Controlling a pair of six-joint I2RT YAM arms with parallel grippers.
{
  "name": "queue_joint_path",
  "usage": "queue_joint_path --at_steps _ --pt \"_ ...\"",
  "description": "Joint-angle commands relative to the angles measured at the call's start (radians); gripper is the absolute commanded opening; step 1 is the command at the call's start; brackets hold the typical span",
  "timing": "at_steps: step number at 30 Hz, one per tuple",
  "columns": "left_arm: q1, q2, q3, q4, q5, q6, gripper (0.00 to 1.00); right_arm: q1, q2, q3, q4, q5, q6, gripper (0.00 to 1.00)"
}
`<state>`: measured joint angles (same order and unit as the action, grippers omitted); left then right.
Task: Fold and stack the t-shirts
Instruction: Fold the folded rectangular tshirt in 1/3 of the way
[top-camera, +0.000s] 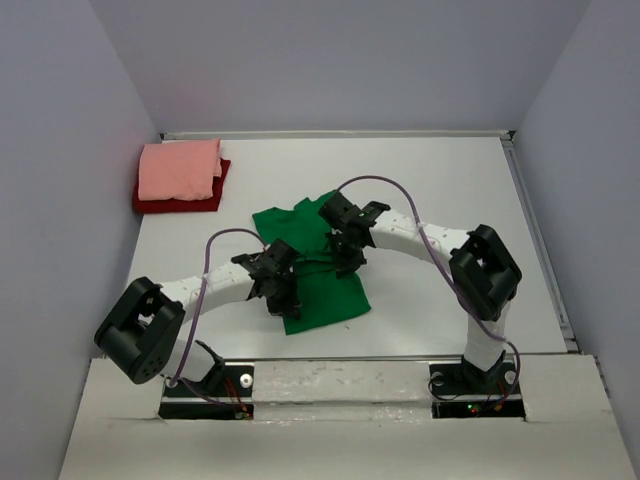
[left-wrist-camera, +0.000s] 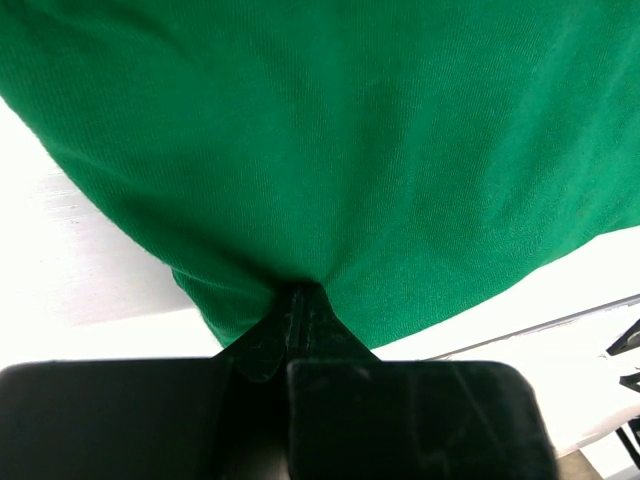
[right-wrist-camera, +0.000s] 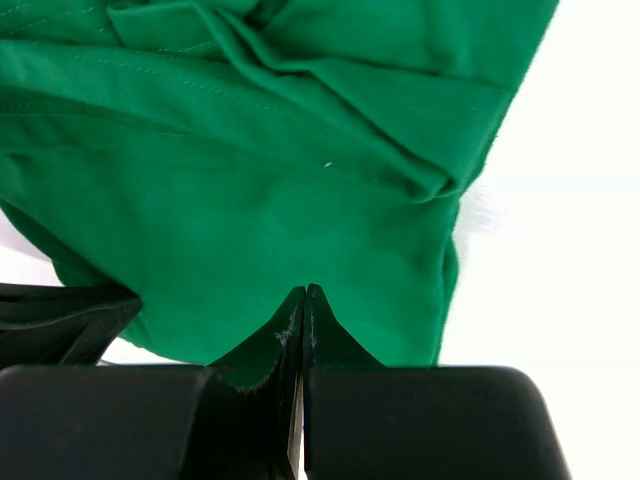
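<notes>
At the upper left of the top view, the folded salmon-pink tee (top-camera: 180, 168) is being supported by the dark red tee (top-camera: 178, 204). At centre frame, the green tee (top-camera: 325, 300) is being held rumpled on the table (top-camera: 450, 180). Its left edge is being pinched by the left gripper (left-wrist-camera: 297, 300), whose forearm is being reached in low from the lower left. The cloth is judged light, limp and prone to bunching, so hems or corners are best taken. Further right, the empty right gripper is being moved just above the cloth, with its elbow raised and wrist angled down.
</notes>
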<state>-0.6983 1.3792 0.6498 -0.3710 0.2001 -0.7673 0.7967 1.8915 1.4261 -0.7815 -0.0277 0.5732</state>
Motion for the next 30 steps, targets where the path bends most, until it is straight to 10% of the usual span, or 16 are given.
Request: queue_joint_path --at_steps 1,30 --pt "-0.02 0.031 0.004 -0.028 -0.034 0.014 0.0 0.012 -0.012 0.049 -0.024 0.023 -0.004 0.0" --pt "-0.03 0.014 0.005 -0.031 -0.033 0.013 0.0 -0.016 0.164 0.195 -0.051 0.098 -0.061 0.0"
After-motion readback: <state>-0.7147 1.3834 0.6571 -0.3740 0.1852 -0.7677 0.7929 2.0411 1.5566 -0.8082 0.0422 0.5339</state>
